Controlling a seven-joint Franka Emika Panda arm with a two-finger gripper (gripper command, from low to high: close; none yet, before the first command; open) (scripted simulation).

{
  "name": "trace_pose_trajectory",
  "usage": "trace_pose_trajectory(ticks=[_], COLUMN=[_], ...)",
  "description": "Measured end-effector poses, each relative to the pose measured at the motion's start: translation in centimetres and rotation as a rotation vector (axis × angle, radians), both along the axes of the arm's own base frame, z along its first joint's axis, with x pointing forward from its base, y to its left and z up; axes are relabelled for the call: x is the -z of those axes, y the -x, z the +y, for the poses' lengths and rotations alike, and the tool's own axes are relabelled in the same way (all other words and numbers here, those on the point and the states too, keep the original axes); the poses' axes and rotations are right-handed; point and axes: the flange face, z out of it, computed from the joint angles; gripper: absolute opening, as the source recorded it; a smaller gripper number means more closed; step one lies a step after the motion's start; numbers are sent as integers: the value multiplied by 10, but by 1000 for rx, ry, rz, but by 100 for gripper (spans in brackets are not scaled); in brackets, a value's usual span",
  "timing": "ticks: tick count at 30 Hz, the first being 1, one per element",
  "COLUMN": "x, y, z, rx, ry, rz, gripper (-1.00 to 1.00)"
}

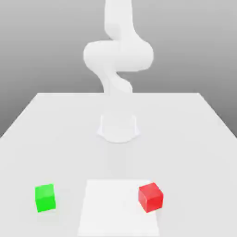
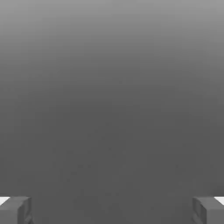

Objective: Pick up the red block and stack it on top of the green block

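Down in the lower part of the exterior view, we found the two task items resting on the flat, pale white table (image 1: 194,139). The small, matte, bright red cube (image 1: 151,197) sat at the lower right of centre, on the right-hand edge of a lighter white rectangular patch (image 1: 111,208) marked on the tabletop. The small, matte, bright green cube (image 1: 45,197) sat at the lower left, just off that patch and well apart from the red cube, with bare patch surface between them. Both cubes stood flat on the table, each turned slightly so that two side faces showed, and nothing lay on top of either one.

Behind them, the white robot arm (image 1: 118,53) rose in the upper middle of the frame from a round white base (image 1: 118,127) at the centre of the table, well back from both cubes. We saw no other object on the table, and nothing stood between the arm and the cubes.

Through the hand view we saw the gripper (image 2: 112,210) spread wide: its two grey fingertips (image 2: 15,210) sat at the lower left and lower right corners of the frame, with a broad gap between them. Nothing lay in that gap and the fingertips touched nothing; behind them we saw a plain grey backdrop.
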Motion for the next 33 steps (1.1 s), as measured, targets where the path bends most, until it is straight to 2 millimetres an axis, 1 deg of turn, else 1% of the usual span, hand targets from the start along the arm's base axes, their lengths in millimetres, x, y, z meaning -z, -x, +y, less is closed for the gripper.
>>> trace_pose_trajectory(ticks=[2,5,7,10,12,15,17,20,22,26,27,32,33], x=[44,110,154,221,265,330,372,431,459,504,513,513,518], y=[-25,-52,-63,-72,-72,-63,-52,-28,-22,-20,-19,-19,-18], z=[9,22,31,44,53,64,71,81,81,80,80,81,80], rx=[-33,-81,-113,-162,-194,-243,-277,-332,-342,-344,-344,-345,-345], ry=[12,30,42,62,76,98,114,140,145,147,147,147,147], rz=[72,173,240,339,405,504,570,668,696,704,705,705,705], gripper=[0,0,0,0,0,0,0,0,0,0,-100,-100,-100])
